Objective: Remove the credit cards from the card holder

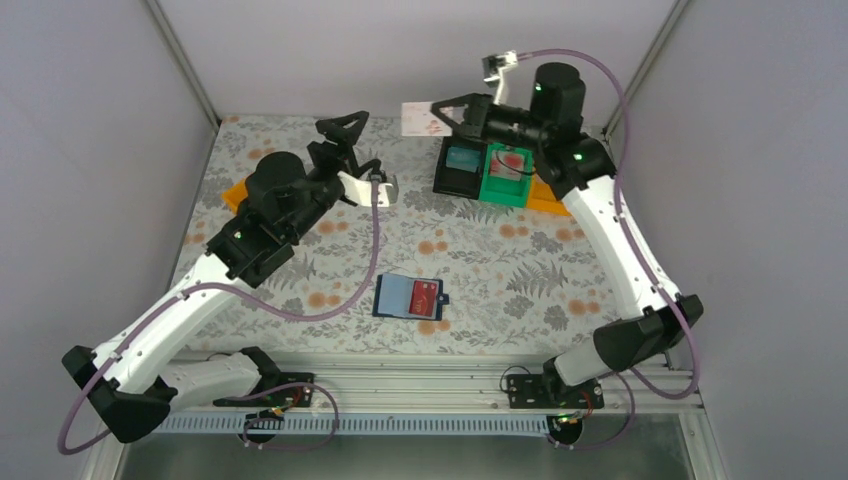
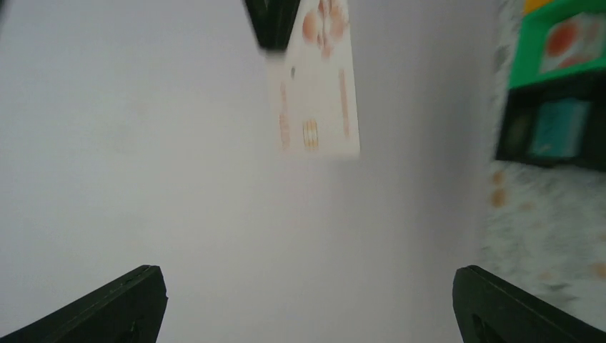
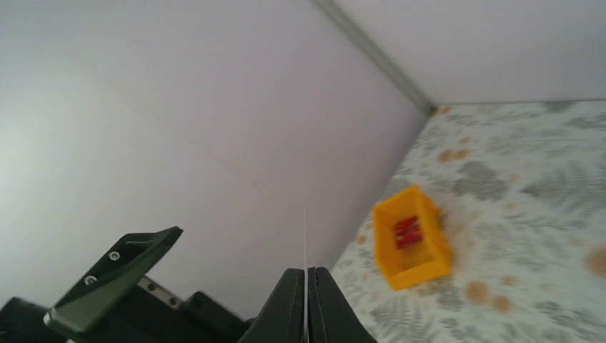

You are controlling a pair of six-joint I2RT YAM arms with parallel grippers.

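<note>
The navy card holder (image 1: 410,297) lies open on the floral table near the front, with a red credit card (image 1: 426,299) on it. At the back my right gripper (image 1: 445,115) is raised and shut on a white credit card with orange markings (image 1: 415,120). That card shows flat in the left wrist view (image 2: 314,78) and edge-on in the right wrist view (image 3: 305,236), between the closed jaws of the right gripper (image 3: 306,275). My left gripper (image 1: 345,128) faces the card from the left, open and empty, with the left gripper (image 2: 307,279) well short of it.
At the back right stand a black bin (image 1: 462,165) with a teal card, a green bin (image 1: 505,172) with a red card, and an orange bin (image 1: 548,198). Another orange bin (image 3: 413,236), at the back left, holds a red card (image 3: 406,232). Grey walls enclose the table.
</note>
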